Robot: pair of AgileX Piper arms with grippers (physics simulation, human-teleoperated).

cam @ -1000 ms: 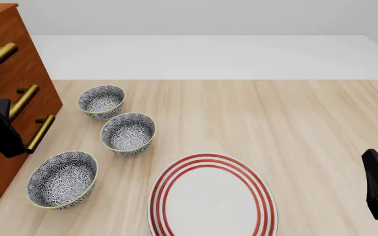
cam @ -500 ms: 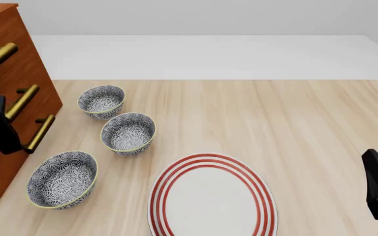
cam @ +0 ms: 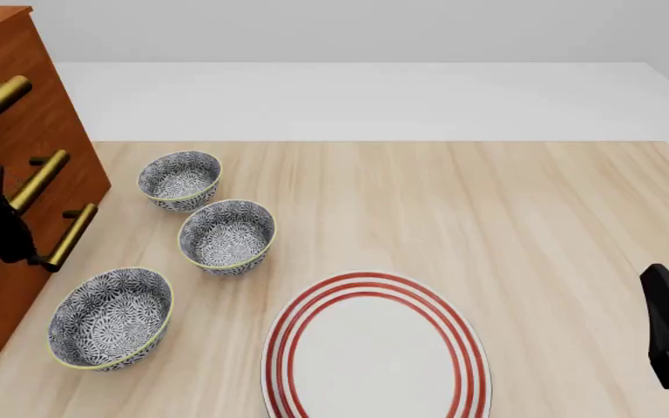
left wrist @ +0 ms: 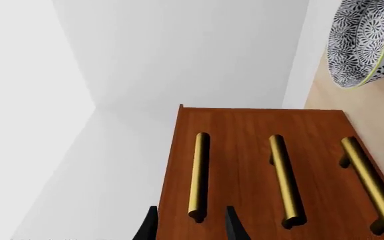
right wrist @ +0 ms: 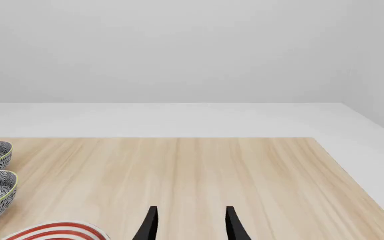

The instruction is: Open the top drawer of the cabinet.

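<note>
My matt black fingers (left wrist: 235, 227) face a polished reddish-brown wooden cabinet (left wrist: 245, 150) with shiny brass bar handles (left wrist: 199, 177); pale wood-grain table (cam: 521, 218).

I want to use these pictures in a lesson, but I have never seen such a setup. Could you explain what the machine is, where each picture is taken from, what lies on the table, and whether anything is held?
These are simulator renders of two robot arms at a wooden table. The front view looks forward and down from the arms' side. The other two come from cameras behind each gripper, looking along its fingers.

On the table stand three patterned bowls and a red-ringed plate. At the left is the cabinet, with three brass handles.

The left gripper is open, its two dark fingers either side of the end of the top drawer's handle; whether they touch it I cannot tell. The right gripper is also open and points out over bare table. Neither holds anything.
</note>
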